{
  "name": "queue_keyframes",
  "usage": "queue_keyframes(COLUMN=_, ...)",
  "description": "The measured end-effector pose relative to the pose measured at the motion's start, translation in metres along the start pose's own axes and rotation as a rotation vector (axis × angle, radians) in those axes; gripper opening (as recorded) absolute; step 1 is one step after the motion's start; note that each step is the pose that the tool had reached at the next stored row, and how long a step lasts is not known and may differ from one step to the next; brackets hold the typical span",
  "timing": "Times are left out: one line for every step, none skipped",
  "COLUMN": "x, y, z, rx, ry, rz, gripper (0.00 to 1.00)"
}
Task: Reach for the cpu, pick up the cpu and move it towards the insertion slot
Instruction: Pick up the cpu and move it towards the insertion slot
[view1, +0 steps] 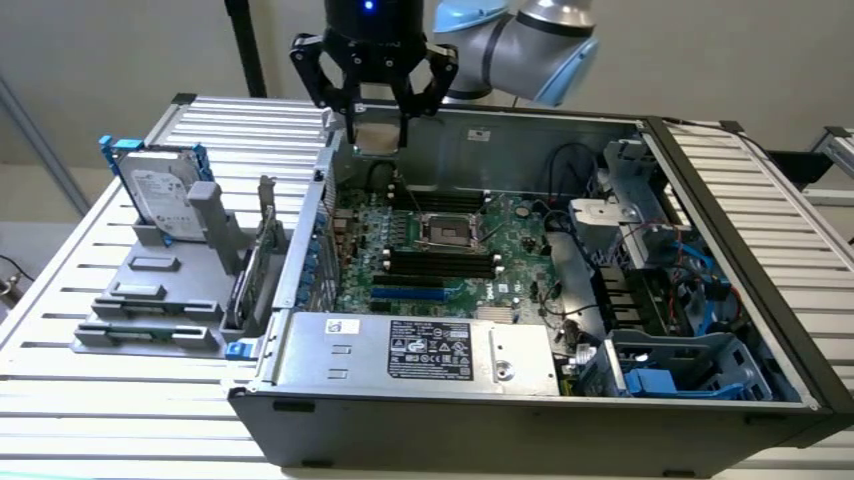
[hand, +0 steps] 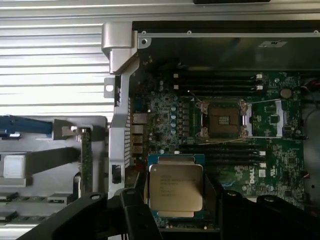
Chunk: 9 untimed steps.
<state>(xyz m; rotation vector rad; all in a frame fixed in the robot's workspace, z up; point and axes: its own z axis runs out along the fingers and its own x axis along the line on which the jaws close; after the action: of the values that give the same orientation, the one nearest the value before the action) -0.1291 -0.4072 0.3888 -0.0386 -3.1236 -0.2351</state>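
fingers (view1: 378, 120) clamped on small silvery square cpu (hand: 176, 187) | shiny-framed, dark-centred square insertion slot (hand: 223, 120) sits well below, forward of fingers, inside case

You have one cpu (hand: 176, 186), one insertion slot (view1: 447, 232) and one hand (view1: 375, 112) on one arm (view1: 527, 38). One open computer case (view1: 747, 200) sits on one slatted bench (view1: 120, 400). Inside it you count one green motherboard (view1: 514, 265), eight long black memory slots (view1: 430, 262), four on each side of the socket, and one grey power supply (view1: 414, 350) with one label. Beside the case you have one grey rack (view1: 154, 300) carrying one hard drive (view1: 160, 195) with blue rails.
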Motion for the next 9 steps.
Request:
queue_keyframes(x=-0.004, y=0.0003, z=0.0000, rx=0.0000, ry=0.0000, rz=0.000, gripper=0.54)
queue_keyframes(x=-0.009, y=0.0005, z=0.0001, rx=0.0000, ry=0.0000, rz=0.000, gripper=0.54)
queue_keyframes(x=-0.014, y=0.0010, z=0.0002, rx=0.0000, ry=0.0000, rz=0.000, gripper=0.54)
queue_keyframes(x=-0.018, y=0.0017, z=0.0005, rx=0.0000, ry=0.0000, rz=0.000, gripper=0.54)
queue_keyframes(x=-0.023, y=0.0028, z=0.0012, rx=0.0002, ry=0.0001, rz=0.000, gripper=0.54)
queue_keyframes(x=-0.027, y=0.0044, z=0.0024, rx=0.0002, ry=0.0000, rz=0.000, gripper=0.54)
queue_keyframes(x=-0.032, y=0.0065, z=0.0040, rx=0.0009, ry=-0.0001, rz=0.000, gripper=0.54)
queue_keyframes(x=-0.036, y=0.0088, z=0.0057, rx=0.0021, ry=0.0000, rz=0.000, gripper=0.54)
queue_keyframes(x=-0.040, y=0.0110, z=0.0073, rx=0.0030, ry=-0.0001, rz=0.000, gripper=0.54)
